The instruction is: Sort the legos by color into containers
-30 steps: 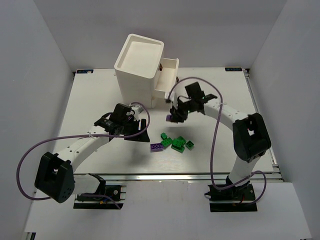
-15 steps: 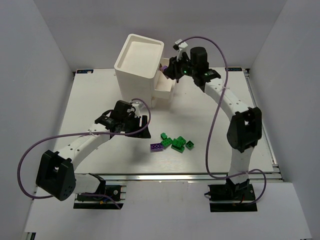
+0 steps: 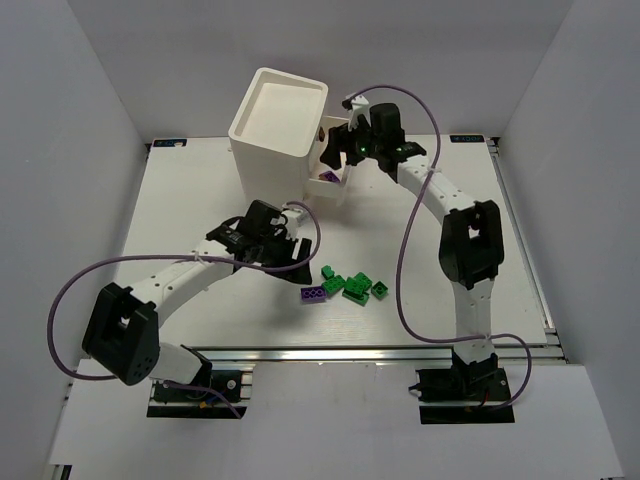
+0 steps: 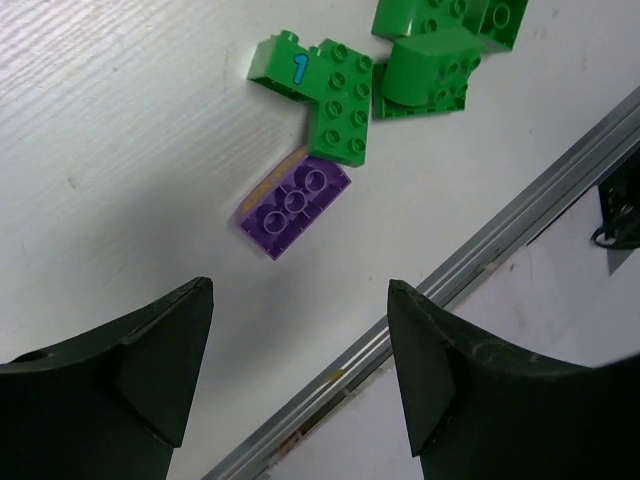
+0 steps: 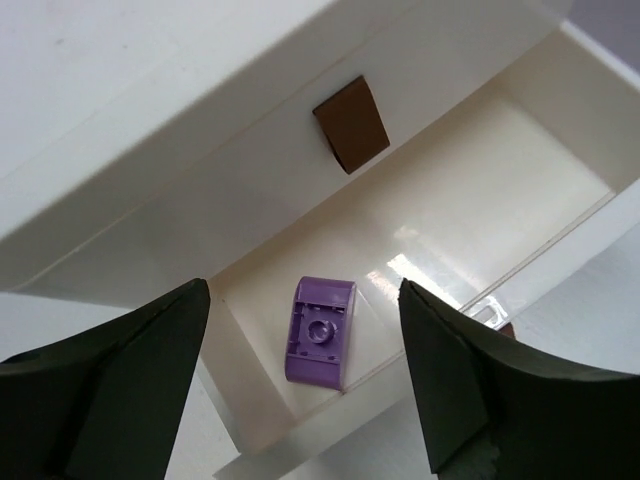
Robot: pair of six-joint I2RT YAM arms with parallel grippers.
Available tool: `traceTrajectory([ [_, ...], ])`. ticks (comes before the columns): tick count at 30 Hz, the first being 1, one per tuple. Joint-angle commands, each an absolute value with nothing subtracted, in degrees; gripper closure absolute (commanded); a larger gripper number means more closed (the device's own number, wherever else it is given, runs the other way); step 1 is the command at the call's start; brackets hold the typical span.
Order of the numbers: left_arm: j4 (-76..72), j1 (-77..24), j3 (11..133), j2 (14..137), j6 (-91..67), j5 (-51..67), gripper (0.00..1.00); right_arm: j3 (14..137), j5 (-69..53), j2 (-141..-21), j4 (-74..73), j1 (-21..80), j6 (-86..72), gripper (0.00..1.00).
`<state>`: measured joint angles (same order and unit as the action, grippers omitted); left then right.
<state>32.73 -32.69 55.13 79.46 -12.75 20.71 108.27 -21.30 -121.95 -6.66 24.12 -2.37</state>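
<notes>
A purple lego (image 5: 320, 331) lies upside down in a pulled-out white drawer (image 5: 450, 230) of the white cabinet (image 3: 278, 125); it also shows in the top view (image 3: 329, 176). My right gripper (image 5: 303, 290) hangs open and empty just above it, at the cabinet's right side (image 3: 337, 150). A second purple lego (image 4: 294, 206) lies on the table beside several green legos (image 4: 400, 70), also in the top view (image 3: 352, 285). My left gripper (image 4: 300, 290) is open and empty, above the table just left of that purple lego (image 3: 312, 294).
A brown knob (image 5: 351, 124) sits on the shut drawer front above the open drawer. A metal rail (image 4: 480, 270) runs along the table's front edge, close to the legos. White walls enclose the table on three sides.
My right gripper carried a purple lego from the table up to the drawer and let it go there. My left gripper moved right toward the legos on the table.
</notes>
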Motion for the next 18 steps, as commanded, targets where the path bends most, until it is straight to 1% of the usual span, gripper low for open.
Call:
traceTrajectory([
  [1, 32.96, -34.88, 56.78, 80.41, -6.43, 22.94, 0.20, 109.69, -25.22, -116.55, -4.22, 22.94, -1.85, 0.18],
  [5, 34.01, -36.56, 57.57, 82.26, -0.81, 22.41, 0.20, 107.06, -30.31, -113.21, -3.87, 20.04, -2.72, 0.16],
  [11, 30.51, -40.60, 57.39, 86.04, 6.76, 19.69, 0.20, 97.40, -37.00, -106.44, -0.71, 15.21, -1.85, 0.15],
  [12, 29.98, -40.61, 57.65, 86.91, 7.90, 19.43, 0.17, 95.29, -37.44, -105.04, -0.70, 14.16, -2.02, 0.15],
  [18, 28.13, -43.42, 60.47, 93.95, 11.07, 10.47, 0.16, 91.50, -39.73, -101.96, -0.70, 11.08, -2.55, 0.15],
])
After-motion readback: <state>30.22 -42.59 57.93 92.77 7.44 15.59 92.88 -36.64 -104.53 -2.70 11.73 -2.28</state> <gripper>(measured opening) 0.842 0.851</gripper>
